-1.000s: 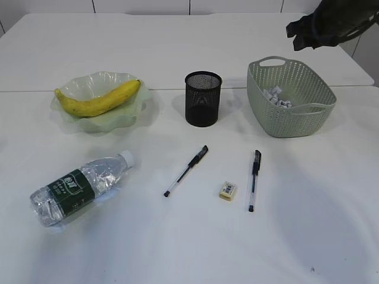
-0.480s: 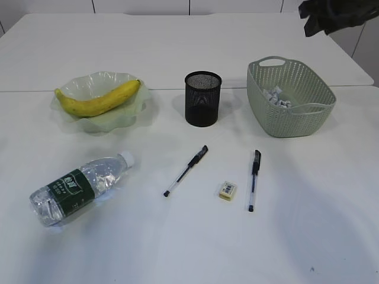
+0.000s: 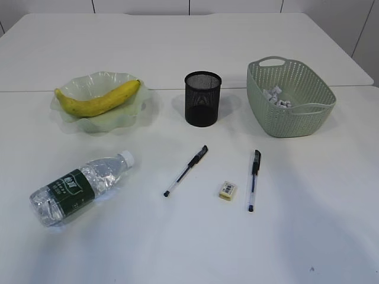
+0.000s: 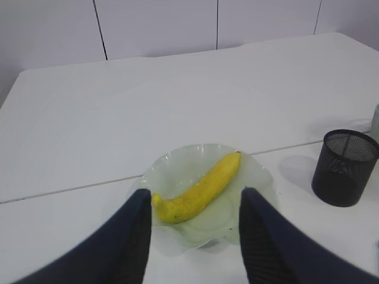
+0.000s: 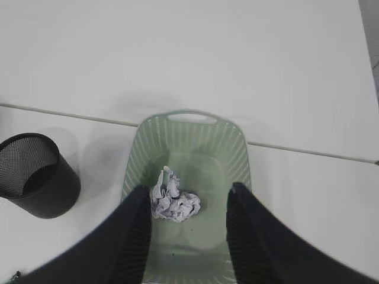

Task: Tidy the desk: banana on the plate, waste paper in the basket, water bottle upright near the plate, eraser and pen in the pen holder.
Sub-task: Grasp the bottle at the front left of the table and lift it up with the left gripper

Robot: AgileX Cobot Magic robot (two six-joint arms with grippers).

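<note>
- Tabletop point(image 3: 189, 248): matte white, smooth, with a thin seam running across behind the plate and pen holder.
- Plate point(image 3: 77, 121): translucent pale green, glassy, wavy ruffled rim; far left of the tabletop.
- Banana point(image 3: 98, 100): curved, yellow, lightly specked; lying across the plate, stem end away from the pen holder.
- Pen holder point(image 3: 202, 99): black wire-mesh cylinder, upright, between plate and basket.
- Basket point(image 3: 296, 118): sage-green rectangular plastic tub, perforated woven-look walls, cut-out handles; far right.
- Waste paper point(image 3: 277, 97): crumpled white wad, resting on the basket floor.
- Water bottle point(image 3: 80, 188): clear crinkled plastic, white cap, dark green label; lying on its side at near left, cap pointing toward the pen holder, apart from the plate.
- Left pen point(image 3: 186, 170): slim, clear barrel, black cap; lying at a slant in front of the pen holder.
- Right pen point(image 3: 253, 180): same make; lying nearly straight, just right of the eraser.
- Eraser point(image 3: 227, 190): tiny pale yellow block with barcode sticker; between the two pens.
- Left pincer point(image 4: 192, 236): dark ribbed fingers parted about halfway, holding nothing, above the plate.
- Right pincer point(image 5: 186, 236): dark fingers parted about halfway, holding nothing, above the basket.
</note>
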